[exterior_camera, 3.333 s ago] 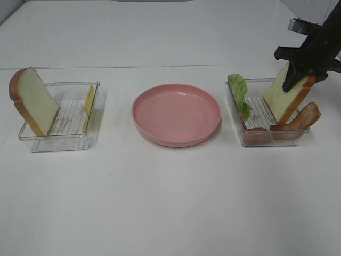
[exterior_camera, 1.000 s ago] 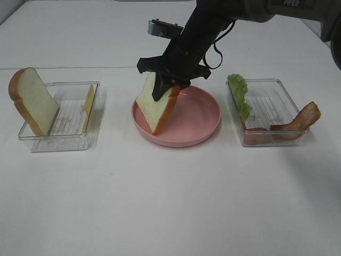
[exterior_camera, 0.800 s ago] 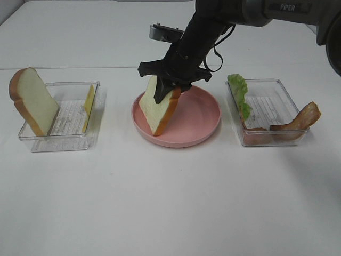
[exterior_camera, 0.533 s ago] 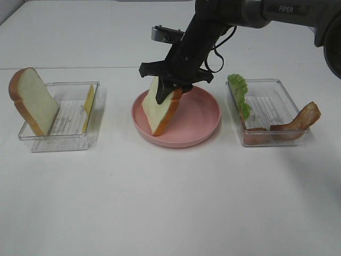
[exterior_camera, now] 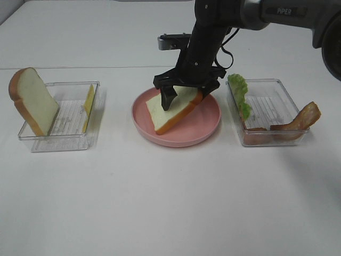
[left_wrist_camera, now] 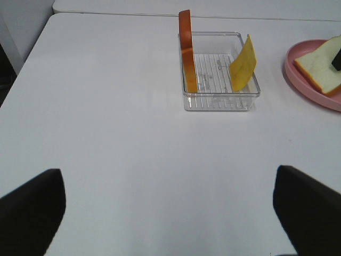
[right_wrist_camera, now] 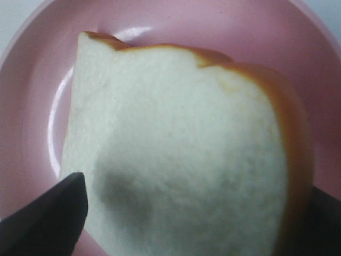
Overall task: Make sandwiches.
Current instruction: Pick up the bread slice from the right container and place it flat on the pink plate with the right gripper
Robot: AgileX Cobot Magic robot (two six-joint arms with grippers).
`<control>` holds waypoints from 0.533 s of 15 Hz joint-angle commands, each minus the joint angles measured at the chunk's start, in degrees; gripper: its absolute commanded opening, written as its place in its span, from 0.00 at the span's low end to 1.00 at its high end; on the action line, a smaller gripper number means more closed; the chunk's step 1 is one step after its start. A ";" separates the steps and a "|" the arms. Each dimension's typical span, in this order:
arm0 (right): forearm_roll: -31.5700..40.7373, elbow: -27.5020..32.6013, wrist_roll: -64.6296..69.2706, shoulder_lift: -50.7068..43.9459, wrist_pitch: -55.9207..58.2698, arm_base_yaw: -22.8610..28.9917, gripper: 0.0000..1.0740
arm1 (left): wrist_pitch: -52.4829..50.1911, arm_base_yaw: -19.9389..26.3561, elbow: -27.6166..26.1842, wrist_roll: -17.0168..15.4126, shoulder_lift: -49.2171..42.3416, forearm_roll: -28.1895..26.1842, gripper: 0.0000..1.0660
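On the round pink plate [exterior_camera: 205, 121] at mid-table: bread slice [exterior_camera: 171, 113] no longer stood up on one corner as half a second back, now tipped down almost flat, white face up, orange-brown crust along the edge toward the front right. Long axis from the plate's front left to its back right, the back-right end under the right gripper [exterior_camera: 185, 99] and seemingly a little raised. Its fingers [exterior_camera: 167, 101], pinched on the slice's upper edge before, now spread wide to either side of it, gripping nothing; whether a fingertip brushes the crust, impossible to tell. Elsewhere unchanged: second bread slice [exterior_camera: 33, 101] leaning upright at the left end of the left tray [exterior_camera: 58, 145], yellow cheese slice [exterior_camera: 89, 101] on edge at that tray's right wall; lettuce leaf [exterior_camera: 240, 95] and bacon strips [exterior_camera: 298, 121] in the right tray [exterior_camera: 269, 140]. Above bare tabletop [left_wrist_camera: 133, 160], well apart from the left tray, left gripper [left_wrist_camera: 170, 213] with jaws wide, holding nothing.
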 commanded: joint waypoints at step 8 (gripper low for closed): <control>-6.02 0.00 -0.34 -12.20 8.82 -0.06 0.82 | -0.52 0.06 0.17 0.17 -0.17 -0.34 0.94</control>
